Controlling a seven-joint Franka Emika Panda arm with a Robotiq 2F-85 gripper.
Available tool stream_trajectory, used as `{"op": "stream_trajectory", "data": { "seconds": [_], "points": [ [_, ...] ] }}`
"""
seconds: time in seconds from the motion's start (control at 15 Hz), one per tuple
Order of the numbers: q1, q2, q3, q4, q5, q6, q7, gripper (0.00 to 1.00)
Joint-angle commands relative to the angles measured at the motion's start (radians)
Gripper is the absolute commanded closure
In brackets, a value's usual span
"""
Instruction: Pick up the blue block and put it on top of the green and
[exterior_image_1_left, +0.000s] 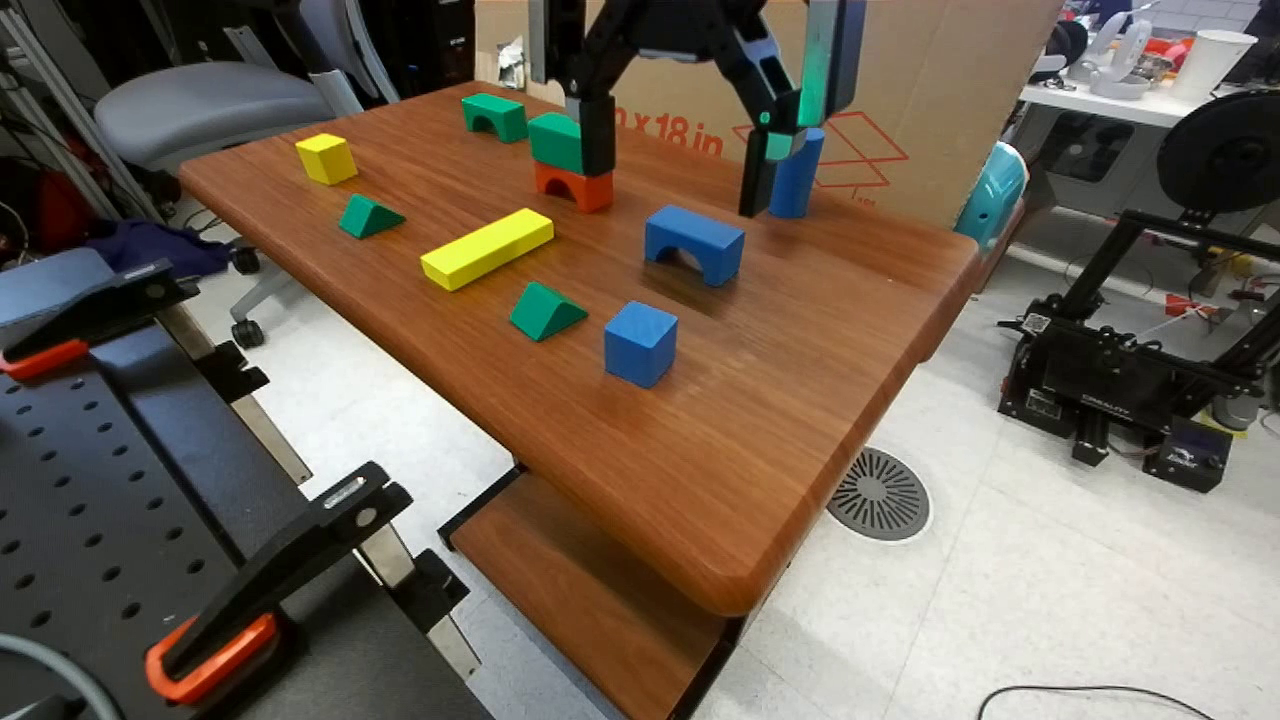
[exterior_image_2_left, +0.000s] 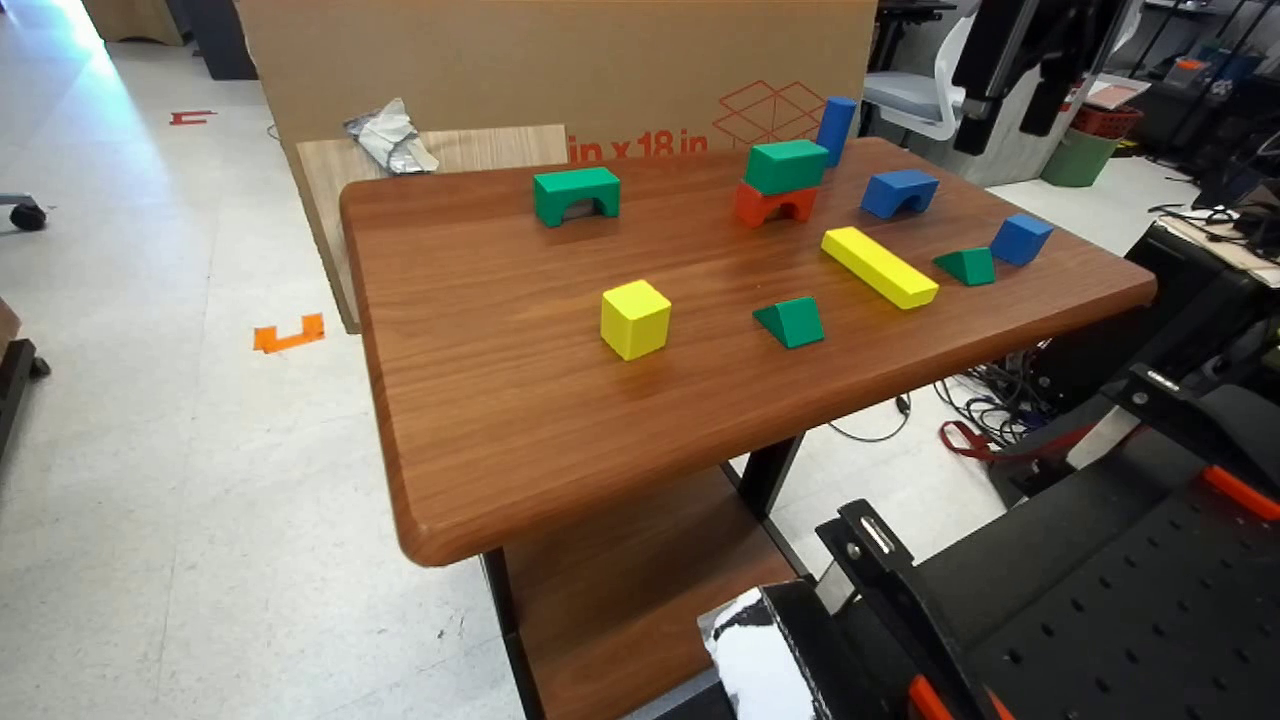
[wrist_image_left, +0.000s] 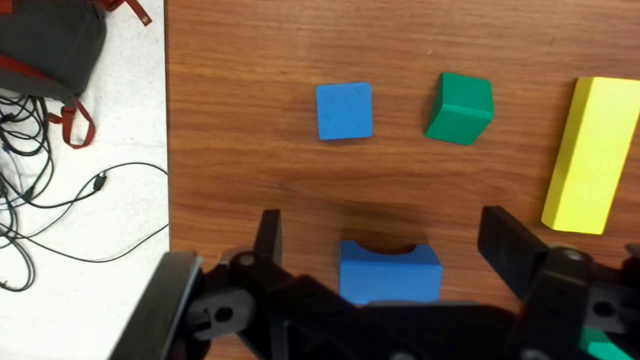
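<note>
The blue arch block (exterior_image_1_left: 695, 240) stands notch-down on the wooden table. It also shows in an exterior view (exterior_image_2_left: 898, 192) and in the wrist view (wrist_image_left: 390, 282), where the gripper body hides its lower edge. The bright green block (exterior_image_1_left: 556, 143) lies on top of the red-orange arch (exterior_image_1_left: 575, 188); both show in an exterior view too, green (exterior_image_2_left: 787, 166) over red-orange (exterior_image_2_left: 775, 204). My gripper (exterior_image_1_left: 678, 175) is wide open and empty, above the table. In the wrist view its fingertips (wrist_image_left: 382, 220) stand on either side of the blue arch, apart from it.
A blue cube (exterior_image_1_left: 640, 343), green wedges (exterior_image_1_left: 547, 311) (exterior_image_1_left: 370, 216) and a long yellow block (exterior_image_1_left: 487, 249) lie near the blue arch. A blue cylinder (exterior_image_2_left: 836, 131) stands behind it. A green arch (exterior_image_2_left: 577, 195) and yellow cube (exterior_image_2_left: 636, 319) are farther off. Cardboard (exterior_image_2_left: 560, 70) stands behind the table.
</note>
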Motion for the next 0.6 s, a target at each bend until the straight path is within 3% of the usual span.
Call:
{"op": "stream_trajectory", "data": {
  "seconds": [0.0, 0.53],
  "points": [
    [-0.02, 0.071, 0.019, 0.069, 0.011, 0.002, 0.008, 0.0],
    [-0.028, 0.171, 0.043, 0.169, 0.036, -0.016, 0.033, 0.0]
  ]
}}
